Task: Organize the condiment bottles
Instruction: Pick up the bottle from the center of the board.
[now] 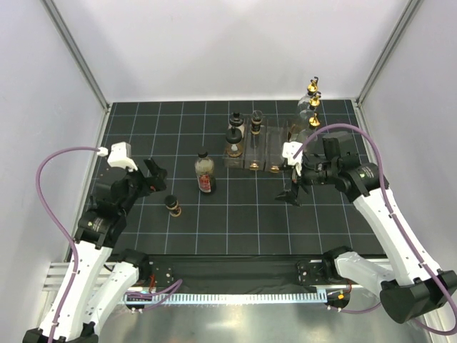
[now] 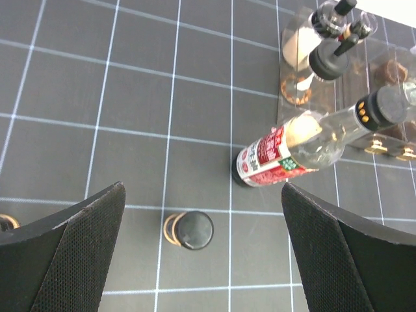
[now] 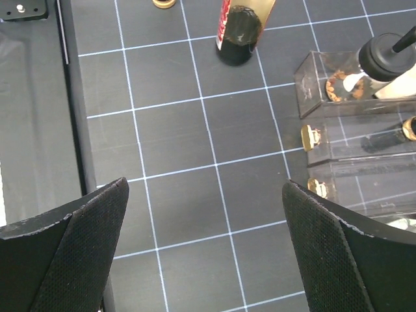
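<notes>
A red-labelled bottle (image 1: 205,174) stands upright mid-table, and a short brown bottle with a black cap (image 1: 172,206) stands to its near left. Dark-topped bottles (image 1: 234,136) sit in the clear rack (image 1: 265,150). Tall clear bottles with gold pourers (image 1: 312,103) stand at the back right. My left gripper (image 1: 153,174) is open and holds nothing. In the left wrist view it (image 2: 203,188) hovers over the short bottle (image 2: 194,230), with the red-labelled bottle (image 2: 286,151) just beyond. My right gripper (image 1: 291,191) (image 3: 205,184) is open above bare mat, near the rack's (image 3: 338,130) front.
The black gridded mat ends at a metal rail along the near edge (image 1: 235,294). White walls close in the left, back and right. In the right wrist view the red-labelled bottle's base (image 3: 237,29) shows at the top, and gold fittings (image 3: 311,136) lie in the rack.
</notes>
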{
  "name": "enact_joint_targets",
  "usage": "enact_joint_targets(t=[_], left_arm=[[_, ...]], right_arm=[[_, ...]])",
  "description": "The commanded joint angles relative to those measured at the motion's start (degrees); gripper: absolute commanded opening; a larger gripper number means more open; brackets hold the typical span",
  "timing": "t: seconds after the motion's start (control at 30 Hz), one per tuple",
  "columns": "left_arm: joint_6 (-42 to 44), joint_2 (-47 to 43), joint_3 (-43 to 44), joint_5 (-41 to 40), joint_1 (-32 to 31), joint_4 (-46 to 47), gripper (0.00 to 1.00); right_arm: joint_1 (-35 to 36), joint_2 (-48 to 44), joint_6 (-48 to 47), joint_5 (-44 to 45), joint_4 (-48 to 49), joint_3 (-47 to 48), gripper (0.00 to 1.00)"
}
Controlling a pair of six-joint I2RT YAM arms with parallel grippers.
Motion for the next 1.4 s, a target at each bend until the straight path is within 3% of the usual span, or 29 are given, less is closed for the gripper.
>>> enact_joint_targets(t=[0.0,0.3,0.57,0.83,1.37], left_arm=[[-3.26,-0.06,-0.31,1.73,0.28,-1.72,1.0],[-8.27,1.08,-2.77,1.12,0.37,-5.15,1.0],[-9.51,5.82,-2.6,4.62,0.28,-5.68,1.0],[-10.47,11.62,-0.49,6.12,0.37,-13.94,1.0],[-12.76,17.6,-1.98,7.44,0.19,-14.65,0.98]], right_arm=[[-1.03,-1.63,-1.49,-4.07,3.17,-1.71,1.0],[-4.64,-4.09,-1.23,-10.23,5.99,-7.33,1.0],[-5.08,-4.53,-1.41,-10.67,7.13,-9.71,1.0],[-4.99,-4.36,-2.02,-10.67,6.87,-10.41,1.0],[-5.08,-4.45,-2.81,-10.14,6.43,-10.85,1.0]])
